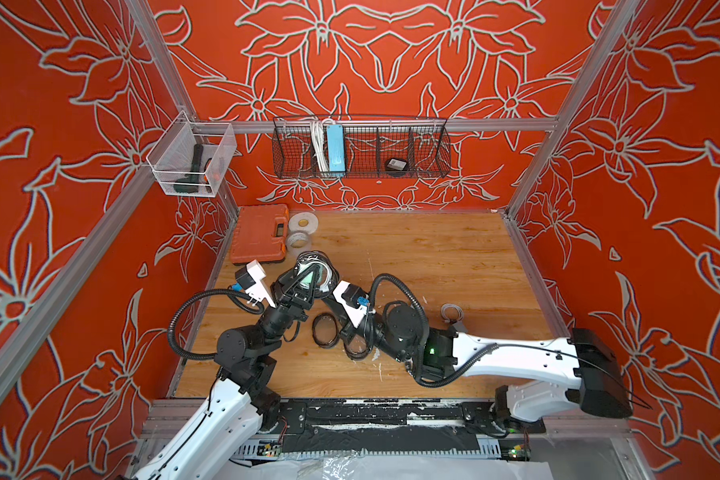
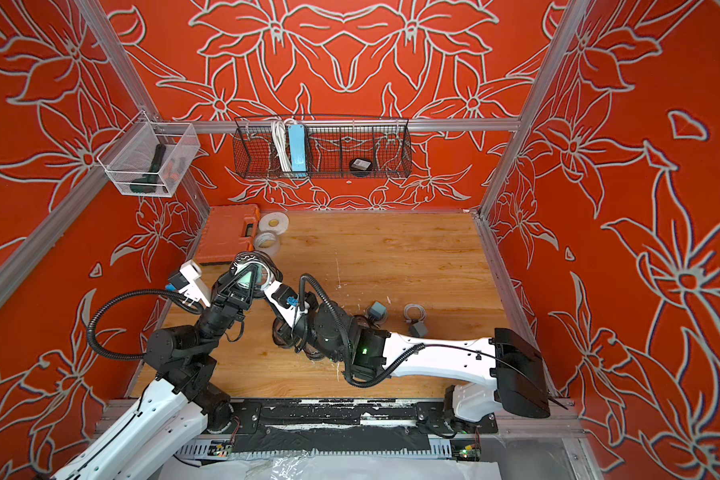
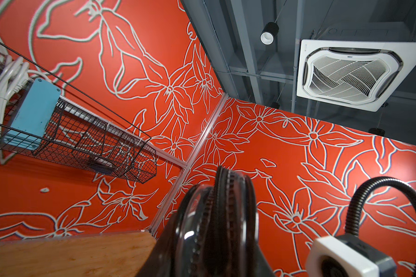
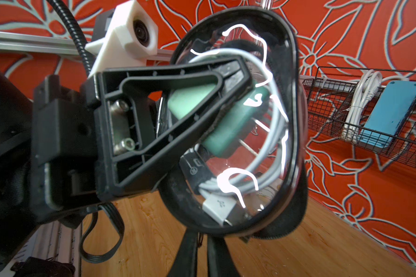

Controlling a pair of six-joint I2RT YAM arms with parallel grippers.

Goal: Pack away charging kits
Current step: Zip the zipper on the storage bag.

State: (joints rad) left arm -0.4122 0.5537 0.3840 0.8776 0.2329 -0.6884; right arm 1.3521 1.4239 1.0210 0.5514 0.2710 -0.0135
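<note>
A black-rimmed clear oval case (image 1: 313,261) (image 2: 248,261) is held up off the table, with my left gripper (image 1: 308,277) (image 3: 222,223) shut on its two faces. The right wrist view shows a teal plug adapter (image 4: 226,129) and a coiled white cable (image 4: 277,134) inside the case (image 4: 291,115). My right gripper (image 4: 201,236) (image 1: 328,287) sits at the case's rim, its fingers almost together on a thin dark zip tab. A top view shows two more adapters (image 2: 378,309) (image 2: 418,329) and a loose coiled cable (image 2: 414,311) lying on the table behind the right arm.
Two empty oval cases (image 1: 324,330) (image 1: 356,347) lie between the arms. An orange tool case (image 1: 258,232) and two tape rolls (image 1: 303,222) sit at the back left. A black wire basket (image 1: 429,145) on the back wall holds a blue power strip (image 1: 335,149). A white mesh basket (image 1: 192,160) hangs on the left.
</note>
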